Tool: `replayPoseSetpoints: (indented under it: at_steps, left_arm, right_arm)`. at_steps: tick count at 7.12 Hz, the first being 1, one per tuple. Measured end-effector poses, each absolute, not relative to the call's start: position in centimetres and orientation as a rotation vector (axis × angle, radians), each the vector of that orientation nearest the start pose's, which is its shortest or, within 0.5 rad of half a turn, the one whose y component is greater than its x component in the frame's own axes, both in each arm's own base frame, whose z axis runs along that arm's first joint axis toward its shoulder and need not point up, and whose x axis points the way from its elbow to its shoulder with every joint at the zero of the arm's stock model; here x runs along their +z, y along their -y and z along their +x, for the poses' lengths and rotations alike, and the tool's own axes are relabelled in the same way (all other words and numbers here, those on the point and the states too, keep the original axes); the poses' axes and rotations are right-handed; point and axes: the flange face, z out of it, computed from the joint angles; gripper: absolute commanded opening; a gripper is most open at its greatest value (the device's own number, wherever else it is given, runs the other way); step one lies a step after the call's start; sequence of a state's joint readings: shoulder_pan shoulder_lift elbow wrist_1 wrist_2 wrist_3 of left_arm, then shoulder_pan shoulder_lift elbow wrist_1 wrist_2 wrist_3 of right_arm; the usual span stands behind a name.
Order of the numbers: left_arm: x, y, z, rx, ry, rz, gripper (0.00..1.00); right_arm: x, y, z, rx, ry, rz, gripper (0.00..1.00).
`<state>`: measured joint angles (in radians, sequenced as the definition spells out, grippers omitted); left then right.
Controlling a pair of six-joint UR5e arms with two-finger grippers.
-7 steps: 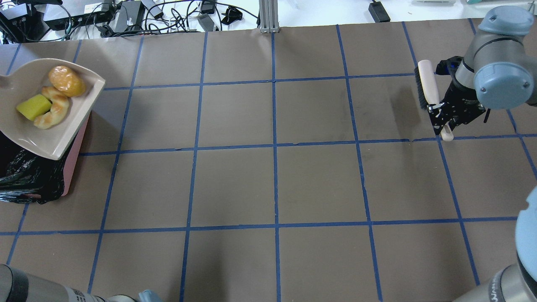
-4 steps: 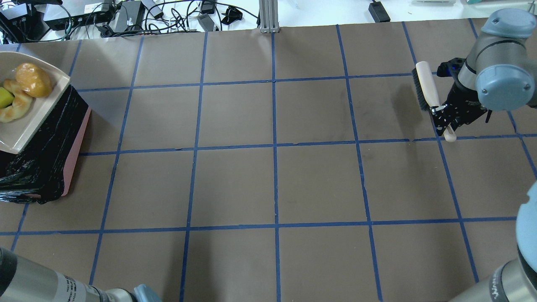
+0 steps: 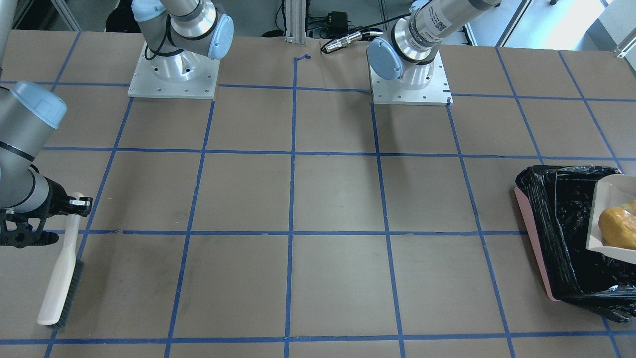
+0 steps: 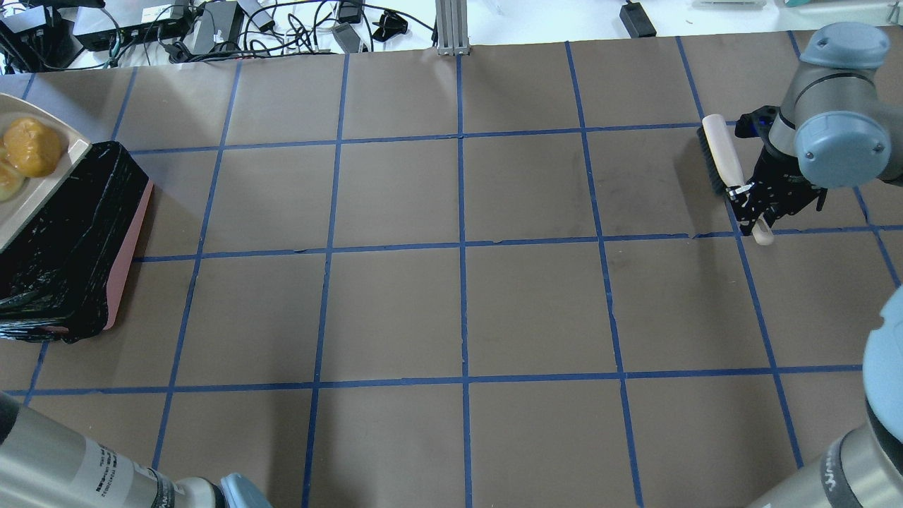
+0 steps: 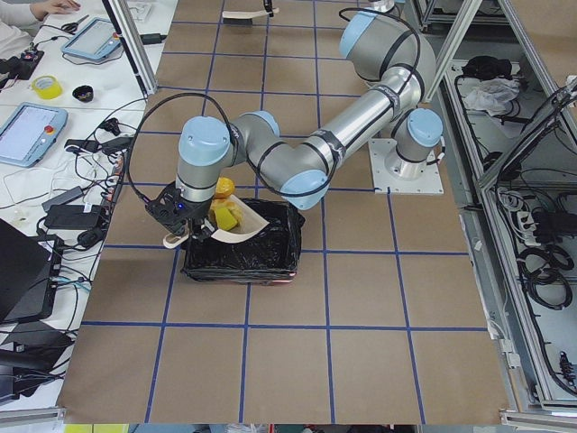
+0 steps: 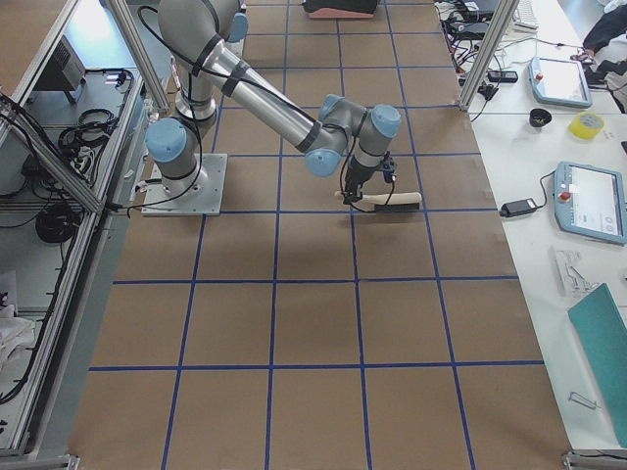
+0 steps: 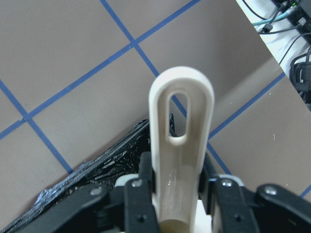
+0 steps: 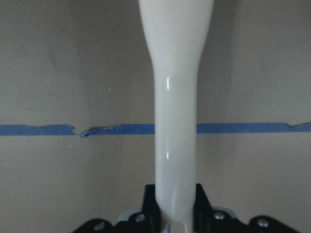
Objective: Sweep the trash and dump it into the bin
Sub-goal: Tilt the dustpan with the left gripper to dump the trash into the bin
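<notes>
Trash (image 4: pixel 28 146) on dustpan (image 4: pixel 32 194) clamped in left claw (image 5: pixel 185 216), over bin's (image 4: pixel 70 226) outer edge, mouth facing table (image 4: pixel 458 303) centre; right claw (image 4: pixel 749 201) clamped on brush (image 4: pixel 716 148), well apart.

Your tools and table
You have the beige dustpan (image 3: pixel 608 191) at the left, the dark-bristled brush (image 4: pixel 719 152) far right, and cables (image 4: pixel 211 28) beyond the blue-taped table (image 4: pixel 458 310).

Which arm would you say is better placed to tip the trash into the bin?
Left: the left gripper holds the dustpan, trash on it, over the bin; the right gripper holds the brush far across the table.
</notes>
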<state>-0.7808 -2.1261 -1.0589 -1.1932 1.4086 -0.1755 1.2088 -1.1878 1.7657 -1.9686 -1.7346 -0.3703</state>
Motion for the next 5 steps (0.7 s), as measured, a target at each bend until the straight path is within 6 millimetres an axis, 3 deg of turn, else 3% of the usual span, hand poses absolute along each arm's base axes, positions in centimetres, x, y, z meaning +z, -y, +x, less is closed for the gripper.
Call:
replayPoseSetpoints:
  at_steps: [1,3,4,5]
  left_arm:
    - [43.9,63.5,42.6,-0.654,-2.833,-1.373,0.0]
    - [43.5,63.9,41.7,-0.791,-2.964,-1.212,0.0]
    - [43.7,63.9,41.3,-0.862,-2.996,-1.106,0.0]
    - [43.9,63.7,41.4,-0.929,-3.005,-0.999,0.0]
  right_arm:
    - [22.7,57.3,-9.2,0.366,-3.208,-0.042,0.24]
    - [22.7,57.4,-9.2,0.355,-3.205,-0.045,0.83]
    - [22.8,57.5,-9.2,0.349,-3.206,-0.041,0.96]
    - [23.1,57.6,-9.2,0.341,-3.208,-0.034,1.0]
